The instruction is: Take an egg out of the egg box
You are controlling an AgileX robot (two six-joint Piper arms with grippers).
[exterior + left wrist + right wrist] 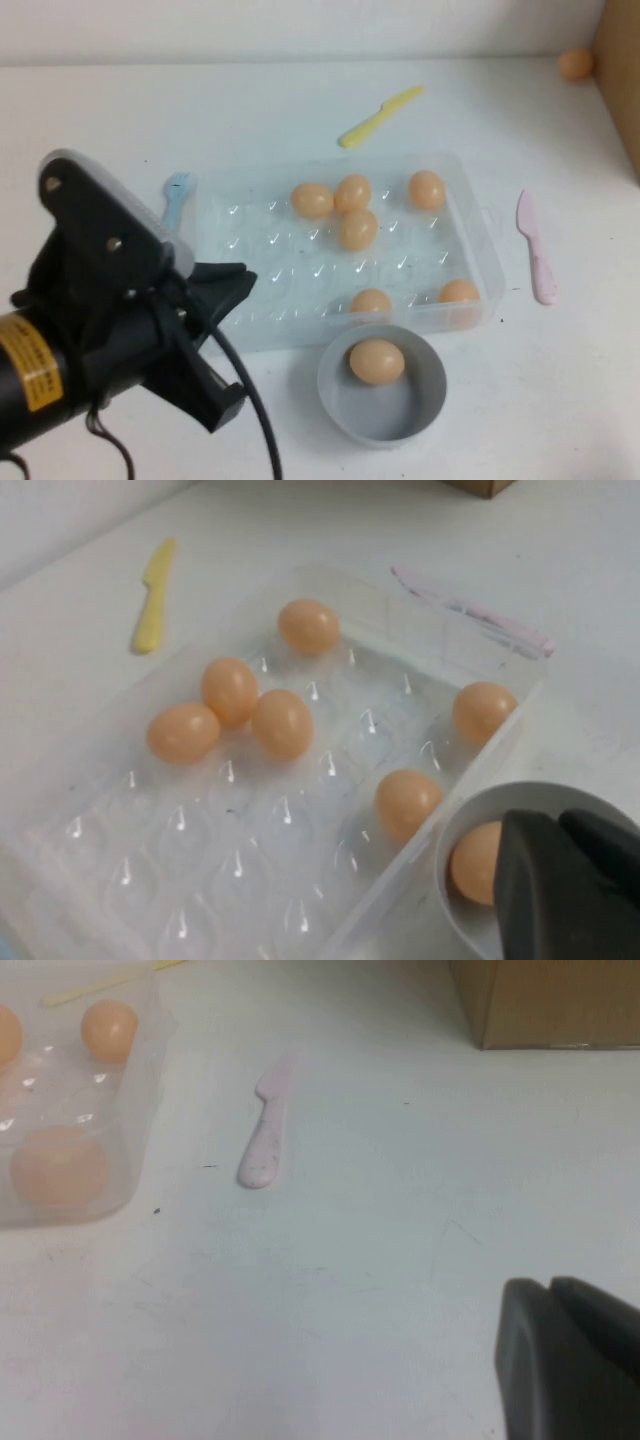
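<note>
One tan-orange egg [377,361] lies in the round grey bowl [432,404], just right of the left gripper [225,340]. The clear plastic egg box [478,255], behind the bowl, holds six eggs. The right gripper [570,1360] hangs over bare table, well apart from the box.

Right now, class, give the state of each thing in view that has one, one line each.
egg box: open, six eggs loose inside.
grey bowl: upright, holds the egg.
left gripper: raised beside the bowl, holding nothing.
right gripper: above bare table, away from the box.
pink knife: flat on table.
</note>
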